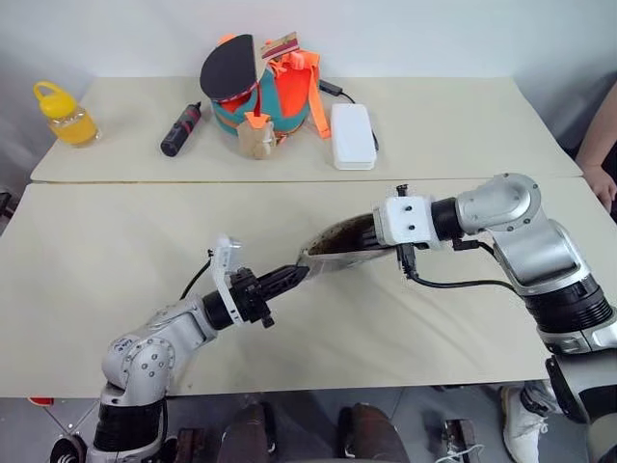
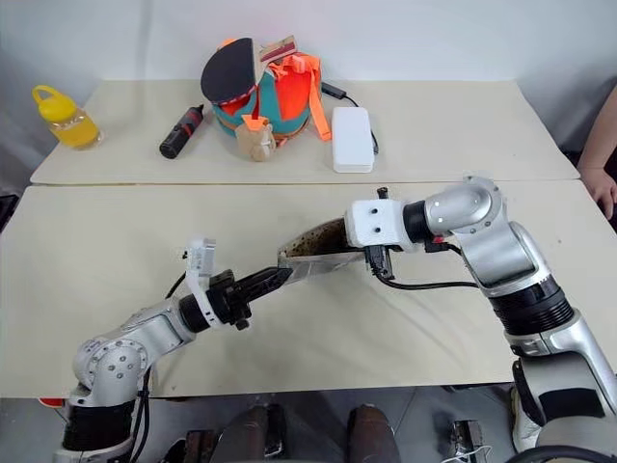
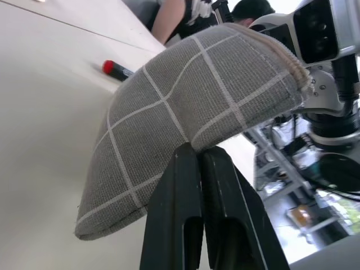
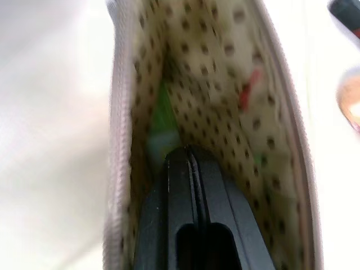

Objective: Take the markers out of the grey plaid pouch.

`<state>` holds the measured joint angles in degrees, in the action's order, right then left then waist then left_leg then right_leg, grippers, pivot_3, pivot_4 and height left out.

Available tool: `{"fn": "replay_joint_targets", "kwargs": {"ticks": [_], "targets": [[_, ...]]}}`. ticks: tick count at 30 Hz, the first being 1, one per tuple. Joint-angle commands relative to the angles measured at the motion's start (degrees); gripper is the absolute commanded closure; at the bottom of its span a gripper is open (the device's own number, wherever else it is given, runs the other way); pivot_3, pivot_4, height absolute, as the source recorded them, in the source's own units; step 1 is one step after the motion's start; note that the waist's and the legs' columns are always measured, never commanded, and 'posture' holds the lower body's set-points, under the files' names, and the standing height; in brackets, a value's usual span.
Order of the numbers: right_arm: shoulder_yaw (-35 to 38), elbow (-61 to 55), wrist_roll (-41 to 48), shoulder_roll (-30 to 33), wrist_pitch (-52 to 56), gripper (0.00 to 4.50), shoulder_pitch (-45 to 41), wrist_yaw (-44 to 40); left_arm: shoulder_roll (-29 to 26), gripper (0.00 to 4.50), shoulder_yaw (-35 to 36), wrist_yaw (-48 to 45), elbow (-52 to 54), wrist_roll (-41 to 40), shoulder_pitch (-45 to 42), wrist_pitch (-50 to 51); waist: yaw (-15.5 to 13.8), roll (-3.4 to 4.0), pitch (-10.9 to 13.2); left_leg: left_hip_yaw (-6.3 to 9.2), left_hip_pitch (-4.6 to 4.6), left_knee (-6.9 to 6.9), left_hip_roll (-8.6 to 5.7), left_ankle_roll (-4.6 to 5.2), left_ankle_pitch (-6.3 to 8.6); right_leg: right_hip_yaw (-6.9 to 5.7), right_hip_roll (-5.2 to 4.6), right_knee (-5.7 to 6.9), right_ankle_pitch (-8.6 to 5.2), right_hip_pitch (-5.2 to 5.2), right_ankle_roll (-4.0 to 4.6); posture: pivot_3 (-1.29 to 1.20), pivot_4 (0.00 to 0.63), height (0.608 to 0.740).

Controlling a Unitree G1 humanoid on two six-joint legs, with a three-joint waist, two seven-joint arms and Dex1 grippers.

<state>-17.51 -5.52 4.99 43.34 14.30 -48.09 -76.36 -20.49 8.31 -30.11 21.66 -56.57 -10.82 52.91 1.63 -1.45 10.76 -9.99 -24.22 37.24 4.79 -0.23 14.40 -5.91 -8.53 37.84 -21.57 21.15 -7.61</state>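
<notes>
Woven cloth grey plaid pouch (image 3: 185,112), dotted fabric lining; matt table (image 1: 116,280).

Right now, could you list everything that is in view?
grey plaid pouch: one, grey, held above the front table
highlighter: one, green, inside the pouch
marker: one, black, red-capped, front table near pouch
bottle: one, yellow, back table, far left
cylinder: one, black-and-red, back table
bag: one, teal-and-orange, back table, middle
case: one, white, right of the bag
person's arm: one, bare, right edge
left gripper: one, black, jaws shut on the pouch
right gripper: one, black, jaws shut inside the pouch
</notes>
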Motion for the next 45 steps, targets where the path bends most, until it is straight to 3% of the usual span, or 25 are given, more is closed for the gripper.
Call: {"fn": "replay_joint_targets", "kwargs": {"ticks": [1, 8, 11, 17, 20, 24, 25, 35, 39, 42, 45], "targets": [[0.39, -3.09, 1.29, 2.06, 4.52, 4.46, -1.22, -2.51, 0.51, 4.50, 1.88, 0.52, 0.88, -5.62, 0.32, 1.74, -0.06, 0.00, 0.00, 0.00, 0.00, 0.00, -0.01, 0.02, 0.01, 0.00, -0.01, -0.02, 0.00, -0.03, 0.00, 0.00, 0.150, 0.740], [-4.76, 1.95, -7.91, -1.11, -1.74, 4.46, -0.67, 2.89, 1.11, 4.50, -2.02, 0.86, -4.73, 7.92, 1.91, -8.19, 0.25, 0.00, 0.00, -0.04, 0.03, 0.00, -0.03, 0.01, 0.01, -0.01, 0.01, -0.06, 0.00, -0.05, 0.00, 0.00, 0.150, 0.740], [-5.85, 7.28, -11.58, -2.69, -4.61, 4.46, -1.41, 5.95, 2.06, 4.50, -1.67, 0.79, -6.81, 9.29, 2.10, -9.93, 0.14, 0.00, 0.00, -0.04, 0.04, 0.04, 0.00, -0.01, -0.01, -0.01, 0.03, -0.02, 0.00, -0.05, 0.00, 0.00, 0.150, 0.740], [-5.29, 10.91, -10.80, -7.42, -3.61, 4.46, -4.01, 6.75, 2.47, 4.50, -1.30, 0.46, -8.52, 9.15, 1.88, -10.23, 0.45, 0.00, 0.00, -0.04, 0.07, 0.05, 0.02, -0.02, -0.01, -0.01, 0.04, 0.03, 0.00, -0.06, 0.00, 0.00, 0.150, 0.740], [-5.03, 11.65, -10.82, -8.37, -3.78, 3.90, -5.07, 6.53, 2.74, 4.50, -1.07, 0.34, -9.05, 8.60, 1.44, -9.94, 0.42, 0.00, 0.00, -0.04, 0.06, 0.06, 0.03, -0.02, -0.01, 0.00, 0.04, 0.05, 0.00, -0.05, 0.00, 0.00, 0.150, 0.740], [-5.40, 11.41, -11.18, -8.99, -6.74, 2.66, -4.87, 6.82, 3.06, 4.50, -0.72, 0.22, -8.87, 5.92, 0.88, -7.47, 0.19, 0.00, 0.00, -0.03, 0.05, 0.05, 0.01, -0.01, -0.01, 0.00, 0.02, 0.02, 0.00, -0.05, 0.00, 0.00, 0.150, 0.740], [-5.23, 10.69, -10.52, -9.18, -6.36, 2.66, -4.59, 6.43, 3.17, 4.50, -0.54, 0.24, -8.58, 4.46, 0.78, -6.06, 0.19, 0.00, 0.00, -0.03, 0.05, 0.04, 0.01, -0.01, -0.01, 0.00, 0.02, 0.02, 0.00, -0.05, 0.00, 0.00, 0.150, 0.740], [1.08, -2.75, 2.26, -0.07, 9.42, 2.66, -3.62, -4.91, 1.92, 4.50, 0.99, 0.69, -3.45, -13.03, -1.77, 7.86, -0.06, 0.00, 0.00, 0.04, 0.01, 0.00, -0.02, 0.01, 0.01, -0.03, -0.01, -0.06, 0.00, -0.09, 0.00, 0.00, 0.150, 0.740], [-0.33, -6.15, 2.40, 5.86, 12.38, 2.66, -3.37, -8.88, 2.72, 4.50, 1.92, 2.52, -6.49, -18.60, -2.54, 10.41, -0.07, 0.00, 0.00, 0.08, 0.04, -0.01, -0.02, 0.02, 0.01, -0.05, -0.01, -0.11, 0.00, -0.16, 0.00, 0.00, 0.150, 0.740], [-1.14, -8.47, 3.23, 6.29, 14.41, 2.66, -3.42, -8.95, 2.66, 4.50, 1.38, 1.64, -9.43, -14.82, -1.28, 8.24, 0.39, 0.00, 0.00, 0.05, 0.06, -0.01, -0.01, 0.01, 0.00, -0.03, 0.02, -0.10, 0.00, -0.14, 0.00, 0.00, 0.150, 0.740], [-4.87, -7.19, 0.08, 4.54, 13.52, 2.66, -2.61, -7.01, 2.12, 4.50, -1.76, 0.80, -13.30, -3.83, -0.03, 0.81, 0.42, 0.00, 0.00, 0.04, 0.11, -0.02, 0.00, -0.02, -0.01, -0.03, 0.05, -0.07, -0.01, -0.14, 0.02, 0.00, 0.150, 0.740]]}}
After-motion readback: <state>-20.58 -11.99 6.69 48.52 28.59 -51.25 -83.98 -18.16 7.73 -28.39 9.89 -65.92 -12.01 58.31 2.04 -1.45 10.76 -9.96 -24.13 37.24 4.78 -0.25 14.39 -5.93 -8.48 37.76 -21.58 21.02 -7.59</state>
